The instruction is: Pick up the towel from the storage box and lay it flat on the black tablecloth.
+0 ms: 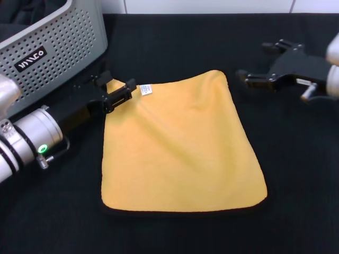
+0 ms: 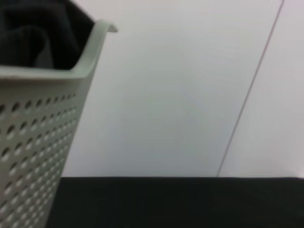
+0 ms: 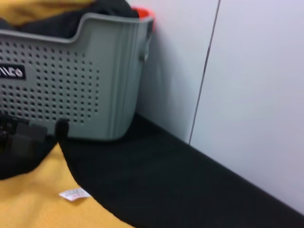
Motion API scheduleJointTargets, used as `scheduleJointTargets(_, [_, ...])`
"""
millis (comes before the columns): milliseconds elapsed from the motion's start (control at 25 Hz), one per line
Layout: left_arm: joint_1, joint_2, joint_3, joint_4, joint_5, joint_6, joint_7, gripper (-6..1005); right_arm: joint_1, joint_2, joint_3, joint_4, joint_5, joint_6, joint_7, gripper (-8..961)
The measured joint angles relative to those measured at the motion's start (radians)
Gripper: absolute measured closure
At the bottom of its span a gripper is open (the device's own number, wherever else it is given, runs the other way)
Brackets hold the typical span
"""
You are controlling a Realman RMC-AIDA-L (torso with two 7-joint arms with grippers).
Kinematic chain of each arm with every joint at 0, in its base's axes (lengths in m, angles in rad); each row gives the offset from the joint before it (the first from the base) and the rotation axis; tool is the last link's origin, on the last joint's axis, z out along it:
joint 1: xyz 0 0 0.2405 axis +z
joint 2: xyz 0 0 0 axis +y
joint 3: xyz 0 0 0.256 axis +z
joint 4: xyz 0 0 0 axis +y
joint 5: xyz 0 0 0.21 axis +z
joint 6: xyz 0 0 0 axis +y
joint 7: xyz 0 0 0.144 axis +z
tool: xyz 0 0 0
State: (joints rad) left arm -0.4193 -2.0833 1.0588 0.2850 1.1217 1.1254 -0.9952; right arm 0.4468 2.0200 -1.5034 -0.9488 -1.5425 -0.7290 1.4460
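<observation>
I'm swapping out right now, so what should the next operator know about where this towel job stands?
Left claw: at the towel's far left corner near the white label, jaws around the edge; open, not gripping.
Right claw: open, holding nothing, just off the towel's far right corner.
Towel: out of the storage box, spread on the black tablecloth, mostly flat with a diagonal crease from the left corner.
Storage box: far left, dark fabric inside.
Done: pick-up and laying out.
Left: probably smooth the crease if needed, pull both arms back.
</observation>
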Motion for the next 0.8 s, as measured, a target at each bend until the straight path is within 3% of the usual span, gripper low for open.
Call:
scheduleJointTargets(200, [0.032,0.003,0.0,0.005,0.036,0.135,-0.008,220,-0.13,0.0,0.047,-0.146,0.003,-0.142,-0.039,76])
scheduleJointTargets(320, [0.039,0.017,0.001,0.01,0.11,0.258,-0.052,227,-0.164,-0.006,0.055,-0.186,0.002,-0.241,-0.057,69])
scheduleJointTargets(400, [0.039,0.031,0.001,0.037,0.188,0.368,-0.115,232,-0.2,-0.006,0.126,-0.223,0.009,-0.51,-0.107,70])
scheduleJointTargets(480, [0.04,0.037,0.001,0.081,0.25,0.458,-0.167,245,-0.205,-0.004,0.163,-0.227,0.014,-0.626,-0.118,72])
scheduleJointTargets(600, [0.043,0.035,0.001,0.175,0.328,0.598,-0.222,276,-0.201,-0.005,0.257,-0.228,0.021,-0.908,-0.116,73])
scheduleJointTargets(800, [0.049,0.03,0.001,0.325,0.387,0.755,-0.291,312,-0.201,-0.004,0.388,-0.229,0.041,-1.192,-0.11,75])
